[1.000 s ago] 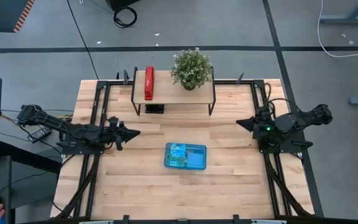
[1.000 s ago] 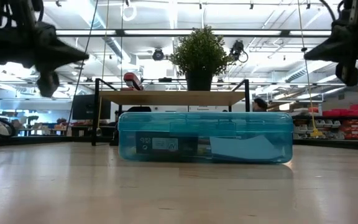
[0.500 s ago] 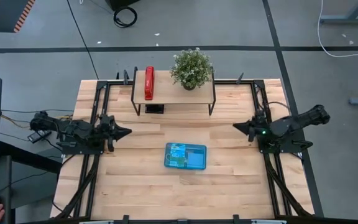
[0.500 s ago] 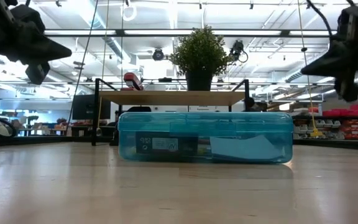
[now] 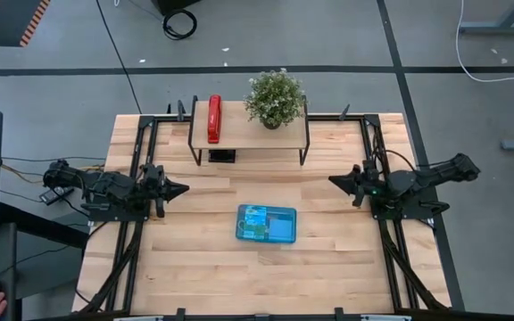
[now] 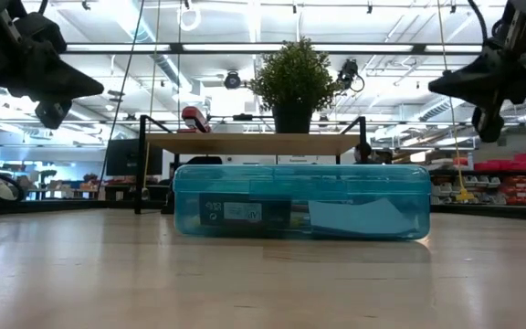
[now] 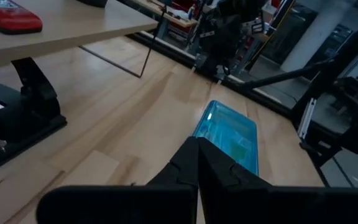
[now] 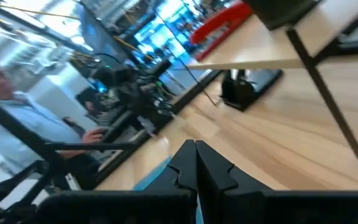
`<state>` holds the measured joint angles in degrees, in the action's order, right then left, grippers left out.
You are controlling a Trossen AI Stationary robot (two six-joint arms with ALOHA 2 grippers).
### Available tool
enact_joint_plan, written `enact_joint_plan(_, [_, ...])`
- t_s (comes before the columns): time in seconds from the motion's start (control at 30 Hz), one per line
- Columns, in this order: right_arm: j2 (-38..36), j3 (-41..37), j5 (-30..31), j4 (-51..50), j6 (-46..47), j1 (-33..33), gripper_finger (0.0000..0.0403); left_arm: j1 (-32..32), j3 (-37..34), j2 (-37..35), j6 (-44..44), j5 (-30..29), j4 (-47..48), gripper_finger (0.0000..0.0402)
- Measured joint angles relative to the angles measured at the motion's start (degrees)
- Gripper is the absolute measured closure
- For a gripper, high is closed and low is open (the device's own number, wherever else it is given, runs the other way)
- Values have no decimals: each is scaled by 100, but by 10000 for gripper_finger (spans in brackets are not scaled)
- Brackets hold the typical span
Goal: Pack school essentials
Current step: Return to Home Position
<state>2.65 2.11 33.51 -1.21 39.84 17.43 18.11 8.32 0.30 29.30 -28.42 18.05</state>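
- The translucent blue case (image 5: pixel 267 225) lies shut at the middle of the table (image 5: pixel 194 276), its long axis running across from one arm's side to the other's
- The school essentials sit inside it; a green-blue printed packet (image 5: pixel 255 217) shows through the lid
- The left gripper (image 5: pixel 178 188) and right gripper (image 5: pixel 335 181) hang off the wood on either side, both pointing inward, fingers pressed together and carrying nothing
- The case lies between them and towards the front edge; the right gripper looks slightly nearer, so any retreat home likely only widens clear gaps
- The low view alone shows both grippers well above the lid
- Both wrist views show a black hole punch (image 7: pixel 11 118) under the shelf (image 7: pixel 73 28) bearing the red stapler (image 7: pixel 8 15)
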Motion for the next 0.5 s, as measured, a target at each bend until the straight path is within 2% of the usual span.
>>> enact_joint_plan(0.1, [44, -171, -341, 505, -263, -153, 397, 0, 0, 2, -2, -3, 14, 395])
enact_joint_plan(0.33, [47, -175, -578, 588, -714, -638, 397, 0, 0, 2, -334, -31, -535, 394])
enact_joint_plan(0.4, [46, -170, -842, 700, -877, -823, 397, 0, 0, 0, -590, -31, -743, 398])
enact_joint_plan(0.5, [102, -162, -1575, 405, -1077, -1071, 397, 0, 0, -2, -590, 16, -629, 397])
